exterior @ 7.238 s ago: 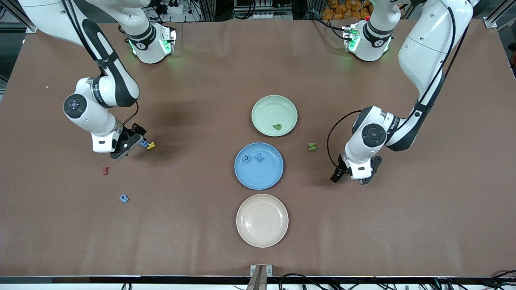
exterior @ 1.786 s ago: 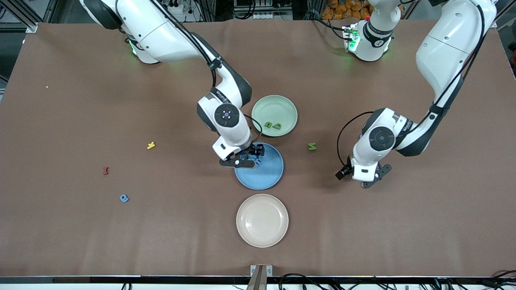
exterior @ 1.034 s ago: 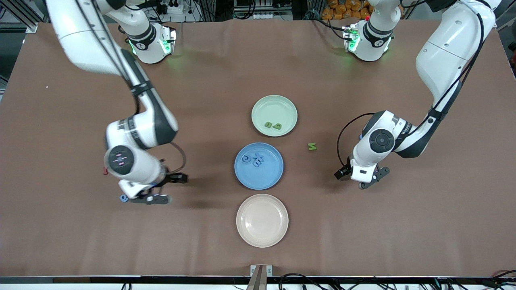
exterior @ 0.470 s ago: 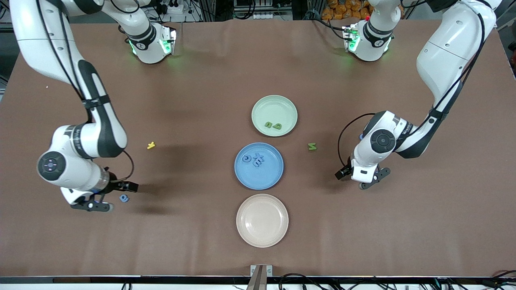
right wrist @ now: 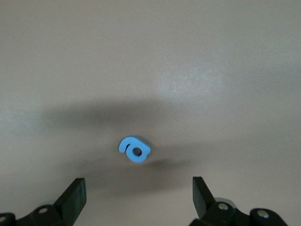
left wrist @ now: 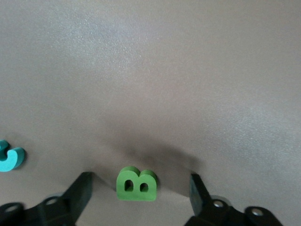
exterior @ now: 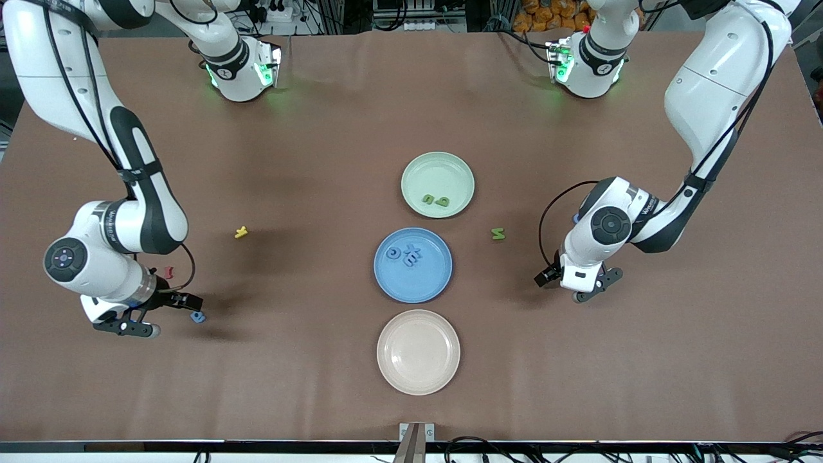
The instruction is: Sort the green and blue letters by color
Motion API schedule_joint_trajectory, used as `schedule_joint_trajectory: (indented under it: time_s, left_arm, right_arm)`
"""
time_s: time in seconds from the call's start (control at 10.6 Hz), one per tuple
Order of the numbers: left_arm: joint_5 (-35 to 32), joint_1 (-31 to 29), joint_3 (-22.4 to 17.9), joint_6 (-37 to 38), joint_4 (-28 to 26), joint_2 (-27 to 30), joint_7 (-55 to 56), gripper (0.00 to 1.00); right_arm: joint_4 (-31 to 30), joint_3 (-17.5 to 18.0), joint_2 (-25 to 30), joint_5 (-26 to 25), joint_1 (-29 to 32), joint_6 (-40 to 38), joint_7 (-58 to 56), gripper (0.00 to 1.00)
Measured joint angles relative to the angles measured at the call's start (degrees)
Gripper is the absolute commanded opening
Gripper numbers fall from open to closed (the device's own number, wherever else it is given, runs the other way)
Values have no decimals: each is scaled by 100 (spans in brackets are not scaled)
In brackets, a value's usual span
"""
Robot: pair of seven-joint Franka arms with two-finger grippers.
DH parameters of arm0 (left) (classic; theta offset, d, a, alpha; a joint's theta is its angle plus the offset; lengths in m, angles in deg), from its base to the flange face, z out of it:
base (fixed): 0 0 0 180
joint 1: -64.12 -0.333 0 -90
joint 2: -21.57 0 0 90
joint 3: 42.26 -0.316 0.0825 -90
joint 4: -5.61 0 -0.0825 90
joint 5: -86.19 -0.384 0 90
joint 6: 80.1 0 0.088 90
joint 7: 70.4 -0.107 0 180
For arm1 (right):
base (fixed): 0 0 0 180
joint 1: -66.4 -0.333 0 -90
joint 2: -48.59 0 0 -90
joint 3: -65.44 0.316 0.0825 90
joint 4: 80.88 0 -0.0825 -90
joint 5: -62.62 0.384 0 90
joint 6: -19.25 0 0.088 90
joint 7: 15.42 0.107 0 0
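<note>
- Right hand (exterior: pixel 168 315), fingers spread and empty, sits low over the desk (exterior: pixel 308 386) at the right arm's end. The loose blue letter (exterior: pixel 198 316) lies flat just beside its fingertips, untouched.
- Dark red letter (exterior: pixel 169 272) and yellow letter (exterior: pixel 241 232) lie farther from the front camera; neither belongs to the sort.
- Mid-desk: green plate (exterior: pixel 418 166) holds two green letters (exterior: pixel 435 200); blue plate (exterior: pixel 386 283) holds three blue letters (exterior: pixel 404 253); the pale plate (exterior: pixel 418 379) nearest the camera holds nothing.
- One green letter (exterior: pixel 498 234) lies on the desk between the plates and the left arm.
- Left hand (exterior: pixel 572 286) hangs low, fingers apart, nothing gripped. Its wrist view shows a green B (left wrist: pixel 136 184) flat between them and a teal piece (left wrist: pixel 9 157) beside.
- Handling, as judged: the letters look light, stiff and thin, apt to skid or flip. Pinch across the outer edges with the fingertips right down at the desk.
</note>
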Motion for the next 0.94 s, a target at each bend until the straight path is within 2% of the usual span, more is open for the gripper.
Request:
schedule_joint_trajectory:
  time_s: [0.66, 0.75, 0.85, 0.94]
  left_arm:
    - [0, -5, 34, -13, 85, 32, 0, 0]
    - [1, -5, 34, -13, 85, 32, 0, 0]
    - [0, -5, 34, -13, 85, 32, 0, 0]
    - [0, -5, 34, -13, 85, 32, 0, 0]
  right_arm:
    - [-63, 2, -468, 24, 2, 731, 1, 99]
    - [-63, 2, -517, 31, 2, 841, 1, 70]
    - [-63, 2, -559, 31, 2, 905, 1, 36]
    - [-63, 2, -592, 29, 2, 921, -4, 14]
